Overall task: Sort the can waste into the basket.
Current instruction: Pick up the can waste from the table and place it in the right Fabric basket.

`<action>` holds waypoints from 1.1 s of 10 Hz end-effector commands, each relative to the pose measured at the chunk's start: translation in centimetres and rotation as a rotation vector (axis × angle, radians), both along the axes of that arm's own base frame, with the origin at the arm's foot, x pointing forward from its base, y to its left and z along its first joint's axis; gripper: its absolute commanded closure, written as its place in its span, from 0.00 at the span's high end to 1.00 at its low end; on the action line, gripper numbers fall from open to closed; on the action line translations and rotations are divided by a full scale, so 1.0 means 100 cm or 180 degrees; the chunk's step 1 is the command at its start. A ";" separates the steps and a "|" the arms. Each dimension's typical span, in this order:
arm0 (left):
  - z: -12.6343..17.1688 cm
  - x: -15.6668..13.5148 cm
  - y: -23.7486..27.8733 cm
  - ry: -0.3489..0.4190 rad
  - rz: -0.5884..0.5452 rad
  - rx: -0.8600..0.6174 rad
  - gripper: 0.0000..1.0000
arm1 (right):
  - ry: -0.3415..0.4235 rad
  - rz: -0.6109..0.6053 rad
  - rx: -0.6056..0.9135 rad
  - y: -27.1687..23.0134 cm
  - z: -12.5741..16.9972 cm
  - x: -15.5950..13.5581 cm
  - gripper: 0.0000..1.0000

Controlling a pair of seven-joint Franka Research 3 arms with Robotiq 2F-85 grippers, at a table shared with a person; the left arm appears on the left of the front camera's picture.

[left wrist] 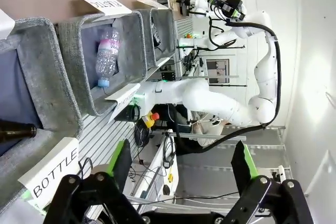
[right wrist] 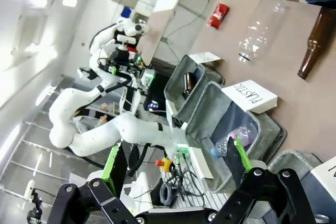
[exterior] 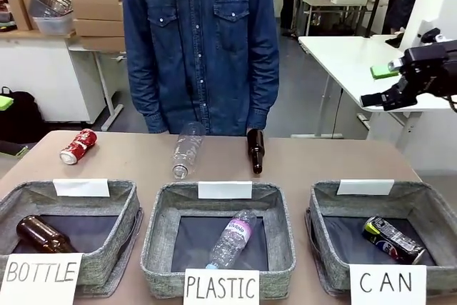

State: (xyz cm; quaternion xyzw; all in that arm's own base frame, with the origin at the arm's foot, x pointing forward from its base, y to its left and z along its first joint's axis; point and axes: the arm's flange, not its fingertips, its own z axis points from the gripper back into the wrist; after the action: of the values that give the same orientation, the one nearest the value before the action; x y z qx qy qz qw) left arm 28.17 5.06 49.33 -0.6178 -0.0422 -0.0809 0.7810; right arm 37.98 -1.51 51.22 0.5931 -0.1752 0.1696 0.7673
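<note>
A crushed red can (exterior: 78, 146) lies on the brown table at the far left; the right wrist view has it too (right wrist: 218, 14). A black can (exterior: 393, 239) lies inside the grey basket signed CAN (exterior: 421, 192) at the front right. My right gripper (exterior: 380, 85) hangs high above the table's right edge, well clear of both cans. In its wrist view the right gripper (right wrist: 176, 156) is open, with nothing between its green-padded fingers. My left gripper (left wrist: 184, 150) is open too and empty, off the table's left side beside the BOTTLE basket.
The BOTTLE basket (exterior: 121, 198) holds a brown bottle (exterior: 43, 233). The PLASTIC basket (exterior: 161, 248) holds a clear bottle (exterior: 232, 237). A clear plastic bottle (exterior: 187, 149) and a brown glass bottle (exterior: 255, 150) lie mid-table. A person in a denim shirt (exterior: 200, 41) stands at the far edge.
</note>
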 end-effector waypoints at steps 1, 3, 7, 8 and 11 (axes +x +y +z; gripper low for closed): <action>0.004 -0.001 0.004 -0.0007 -0.0047 -0.0031 1.00 | -0.0058 -0.0001 -0.0057 -0.004 0.002 -0.001 1.00; 0.004 -0.001 0.004 -0.0007 -0.0047 -0.0031 1.00 | -0.0058 -0.0001 -0.0057 -0.004 0.002 -0.001 1.00; 0.000 0.000 0.000 0.0004 -0.0009 -0.0006 1.00 | -0.0058 -0.0001 -0.0057 -0.004 0.002 -0.001 1.00; 0.002 0.013 0.005 -0.0257 0.0070 0.0678 1.00 | -0.0058 -0.0001 -0.0057 -0.004 0.002 -0.001 1.00; -0.007 0.067 0.036 -0.0427 0.0319 0.3077 1.00 | -0.0058 -0.0001 -0.0057 -0.004 0.002 -0.001 1.00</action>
State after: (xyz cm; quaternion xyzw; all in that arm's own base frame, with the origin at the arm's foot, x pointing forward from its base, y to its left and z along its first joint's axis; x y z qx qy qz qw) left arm 33.01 7.84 50.14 -0.3718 -0.0862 -0.1056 0.9183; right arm 37.92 -1.86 51.28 0.5903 -0.1783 0.1664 0.7694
